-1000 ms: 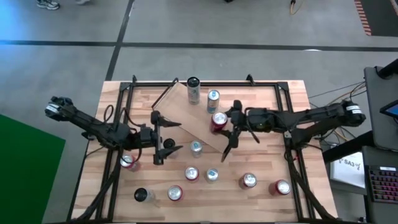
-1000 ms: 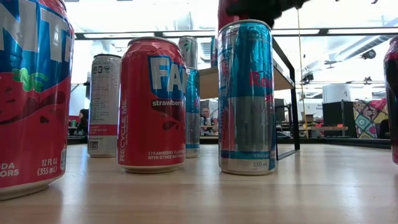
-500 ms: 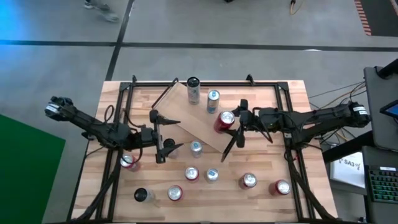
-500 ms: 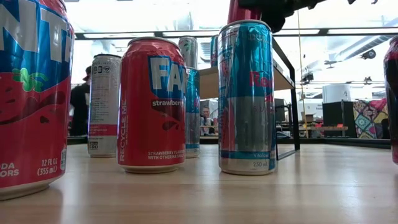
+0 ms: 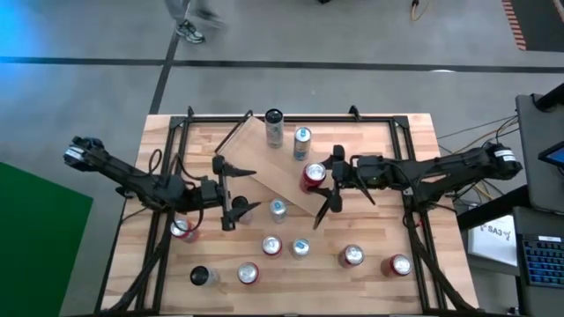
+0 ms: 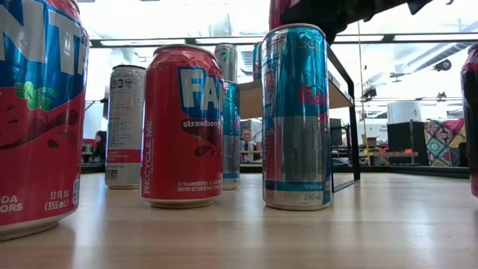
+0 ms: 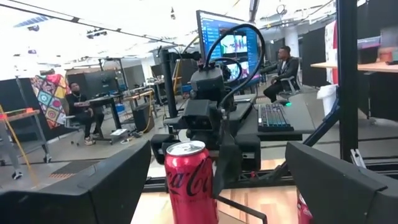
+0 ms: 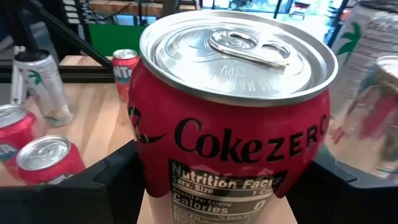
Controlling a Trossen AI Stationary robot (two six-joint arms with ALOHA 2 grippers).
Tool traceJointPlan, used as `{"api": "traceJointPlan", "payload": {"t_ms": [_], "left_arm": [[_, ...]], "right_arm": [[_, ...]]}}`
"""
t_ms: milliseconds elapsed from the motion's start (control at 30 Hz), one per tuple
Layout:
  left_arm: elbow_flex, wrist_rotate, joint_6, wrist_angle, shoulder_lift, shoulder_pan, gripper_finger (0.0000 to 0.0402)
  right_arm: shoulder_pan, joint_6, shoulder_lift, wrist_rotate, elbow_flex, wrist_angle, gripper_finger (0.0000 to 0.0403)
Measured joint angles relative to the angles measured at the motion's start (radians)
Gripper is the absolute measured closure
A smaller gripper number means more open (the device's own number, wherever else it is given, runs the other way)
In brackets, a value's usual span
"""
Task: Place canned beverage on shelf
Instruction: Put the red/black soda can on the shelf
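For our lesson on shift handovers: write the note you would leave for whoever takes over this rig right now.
Right gripper: shut on the Coke Zero can, held over the shelf near its right end.
Left gripper: open, empty, waiting left of the shelf.
Already on the shelf: two slim cans.
Still to do: set down and release the Coke Zero can; other cans stand on the table.

Right gripper (image 5: 322, 175) clamped, arm stretched across toward table centre. Left gripper (image 5: 236, 187) open, arm raised at left side.
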Motion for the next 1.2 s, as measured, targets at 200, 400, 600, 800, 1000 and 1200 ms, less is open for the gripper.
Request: {"api": "traceJointPlan", "payload": {"t_ms": [200,400,600,800,1000,1200], "left_arm": [[0.0,-0.063,0.0,-0.003,-0.003,0.0,0.0044],[0.0,-0.131,0.001,-0.027,-0.013,0.0,0.0044],[0.0,-0.152,0.011,-0.036,-0.015,0.0,0.0044],[0.0,-0.164,0.037,-0.037,-0.016,0.0,0.0044],[0.0,-0.164,0.045,-0.043,-0.016,0.0,0.0044],[0.0,-0.164,0.058,-0.045,-0.016,0.0,0.0045]], "right_arm": [[-0.005,0.001,0.033,-0.008,-0.002,0.05,0.0115],[-0.028,0.091,0.05,0.032,-0.002,0.072,0.0115],[-0.025,0.084,0.058,0.026,-0.004,0.07,0.0115],[-0.026,0.074,0.076,0.03,-0.006,0.054,0.0115],[-0.026,0.024,0.077,0.029,-0.006,0.036,0.0115],[-0.026,0.019,0.076,0.029,-0.006,0.003,0.0115]]}}
